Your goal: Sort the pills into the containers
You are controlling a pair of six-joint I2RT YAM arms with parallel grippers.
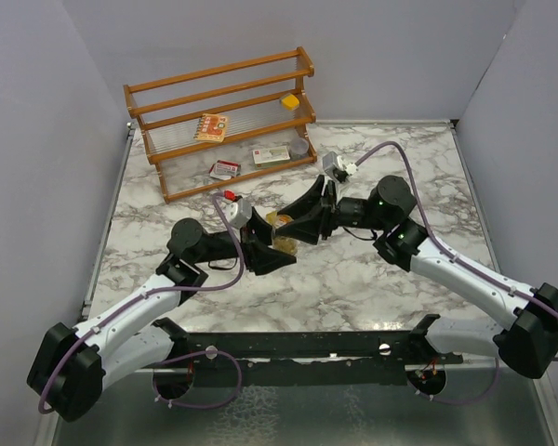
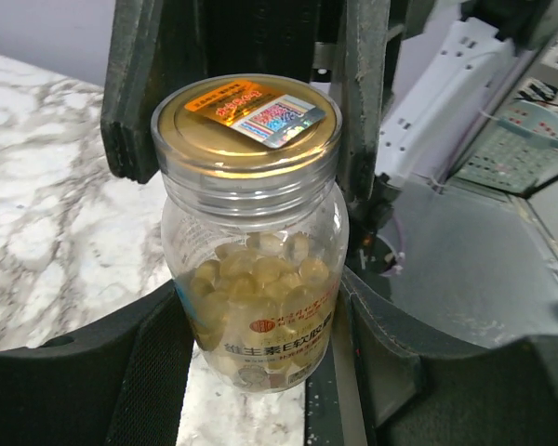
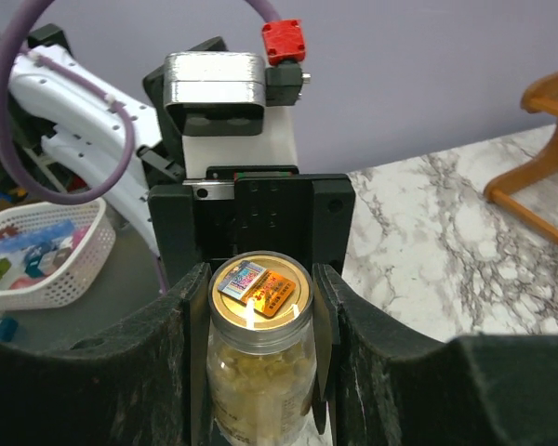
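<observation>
Left wrist view gives what the top external view hides: the clear jar (image 2: 251, 200) close up, its gold lid (image 2: 246, 116) stickered and pale pills (image 2: 260, 274) heaped inside. Only from above is the yellow box (image 1: 289, 100) seen, on a shelf of the wooden rack (image 1: 219, 88) at 12 o'clock from the jar, which is held at the centre of the marble table (image 1: 335, 288). The left gripper (image 2: 260, 372) is clenched on the jar's lower body, fingers pressed at 3 and 9 o'clock. The right gripper (image 3: 260, 307) is clamped narrowly on the lid.
</observation>
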